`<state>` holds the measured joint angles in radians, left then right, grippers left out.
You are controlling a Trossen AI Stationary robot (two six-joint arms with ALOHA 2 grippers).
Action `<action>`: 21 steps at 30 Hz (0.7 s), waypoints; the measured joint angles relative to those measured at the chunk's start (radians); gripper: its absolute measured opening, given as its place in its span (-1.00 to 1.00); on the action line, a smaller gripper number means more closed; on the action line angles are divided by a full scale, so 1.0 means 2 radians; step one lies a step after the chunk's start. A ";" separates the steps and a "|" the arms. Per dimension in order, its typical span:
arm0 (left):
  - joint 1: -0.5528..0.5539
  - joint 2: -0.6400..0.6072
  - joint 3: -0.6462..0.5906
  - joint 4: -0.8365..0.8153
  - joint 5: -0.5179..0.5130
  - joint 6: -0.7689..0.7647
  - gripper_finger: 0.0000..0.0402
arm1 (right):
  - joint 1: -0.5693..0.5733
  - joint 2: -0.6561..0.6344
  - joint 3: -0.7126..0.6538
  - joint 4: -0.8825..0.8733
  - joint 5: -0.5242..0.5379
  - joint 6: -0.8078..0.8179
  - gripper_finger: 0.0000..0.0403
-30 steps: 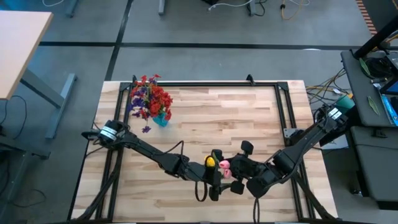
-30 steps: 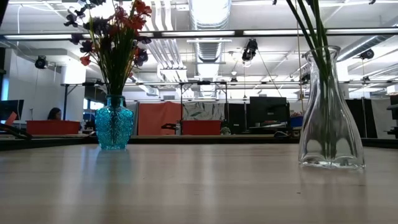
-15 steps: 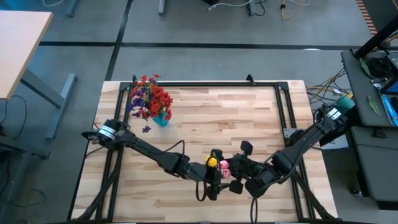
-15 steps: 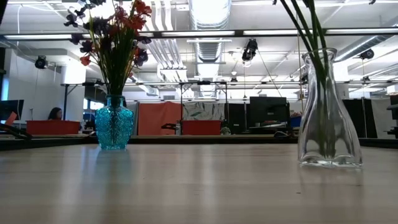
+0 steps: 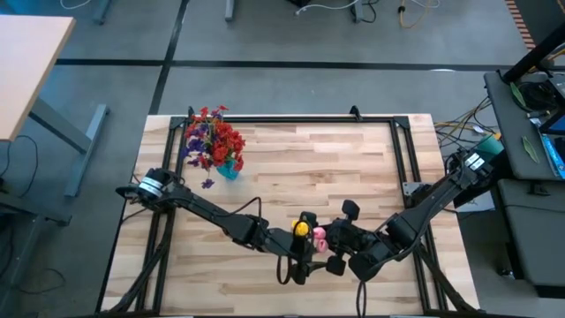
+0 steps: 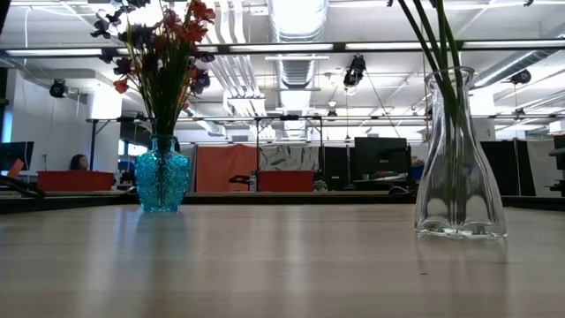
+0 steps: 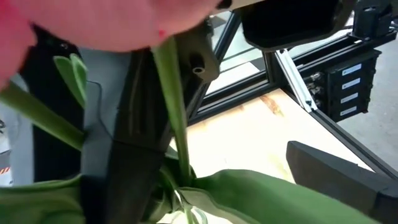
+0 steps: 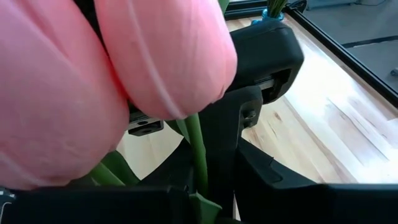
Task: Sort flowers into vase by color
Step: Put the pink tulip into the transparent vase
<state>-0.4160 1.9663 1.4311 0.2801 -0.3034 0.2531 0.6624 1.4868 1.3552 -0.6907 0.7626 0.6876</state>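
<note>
Light wooden slatted table point(image 5: 353, 168): sorting appears nearly complete. Textured blue glass vase point(image 6: 161, 184), far left, holds the red and purple flower clusters point(image 5: 212, 140). Clear glass vase point(image 6: 460, 163), near front centre, holds green stems of the pink tulip buds point(image 8: 112, 68) and yellow tulip bud point(image 5: 300, 230). Left gripper point(image 5: 303, 252) and right gripper point(image 5: 340, 247) crowd these blooms; the left set of fingers is open; whether the right set is clenched or released cannot be told.

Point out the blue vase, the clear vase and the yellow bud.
blue vase point(image 6: 161, 181): low view, on its belly.
clear vase point(image 6: 460, 190): low view, on its glass body.
yellow bud point(image 5: 300, 230): high view, on its head.
</note>
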 joint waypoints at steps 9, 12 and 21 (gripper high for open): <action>0.000 0.000 0.000 -0.001 -0.006 -0.007 0.94 | 0.000 0.000 0.000 -0.002 0.003 -0.001 -0.68; -0.001 0.000 0.000 0.007 -0.018 -0.032 0.98 | 0.000 -0.001 0.000 -0.001 0.008 0.000 -0.68; -0.002 0.002 -0.002 0.009 -0.008 -0.048 0.96 | 0.000 -0.003 -0.001 0.002 0.009 -0.002 -0.68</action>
<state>-0.4198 1.9703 1.4268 0.2975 -0.3196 0.1576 0.6617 1.4814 1.3532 -0.6863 0.7809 0.6840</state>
